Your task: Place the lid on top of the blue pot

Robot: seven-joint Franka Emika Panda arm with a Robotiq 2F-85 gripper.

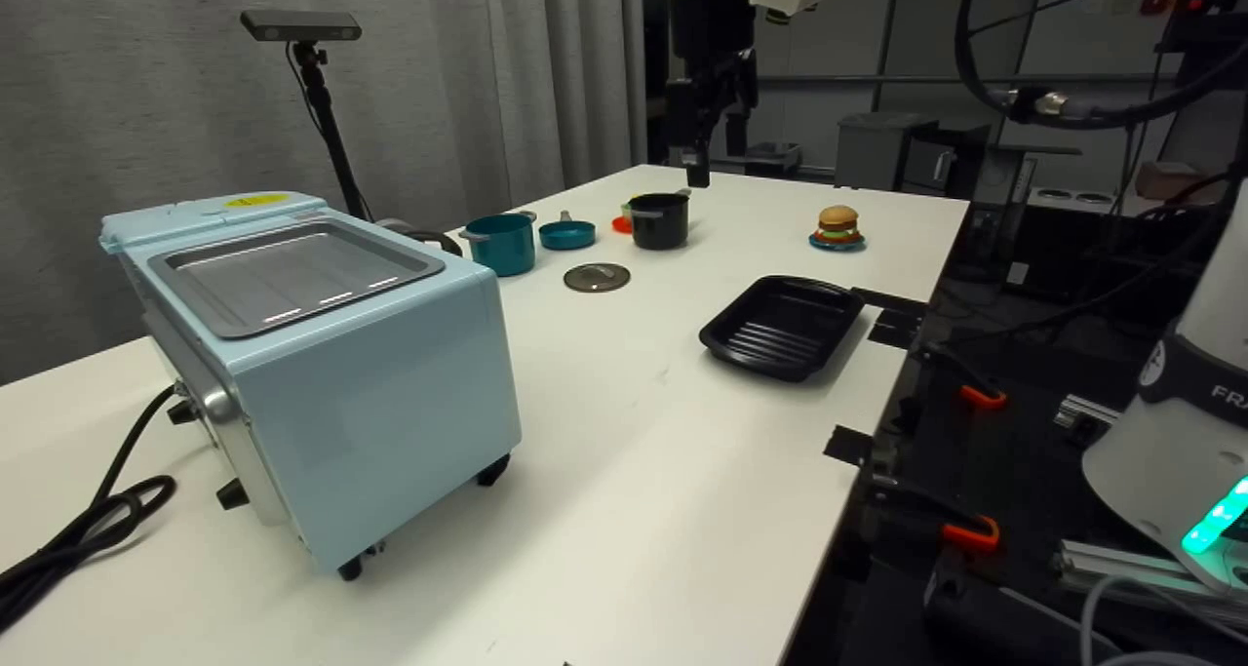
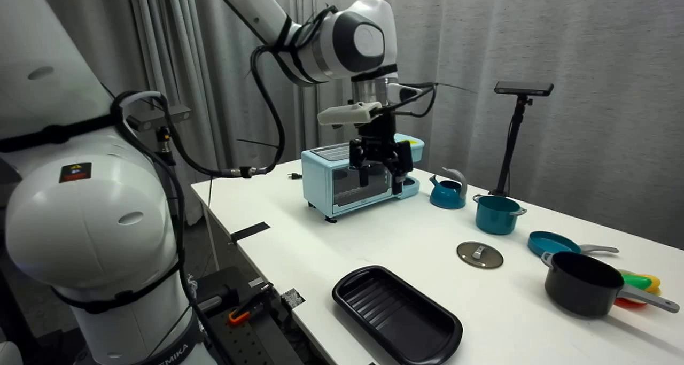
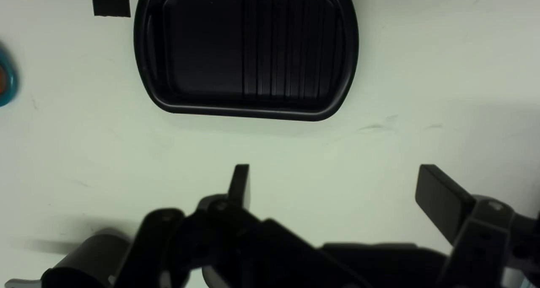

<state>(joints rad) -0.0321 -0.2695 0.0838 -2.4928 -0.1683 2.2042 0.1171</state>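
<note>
Lid [image 1: 597, 277]: dark round disc, flat on the table [image 2: 342, 247], handle [image 2: 479, 253] uppermost, an attitude that suits a pinch from above.
Blue pot [image 2: 497, 216]: upright, mouth uncovered, apart from the lid; so stood, it can presumably take the lid lowered straight down.
End effector [image 3: 336, 174]: fingers [image 3: 443, 201] spread, nothing held, raised above the table; the gap likely meant to straddle the handle.
Black tray [image 2: 398, 316]: apart from lid and pot, seemingly no part of the job.
</note>
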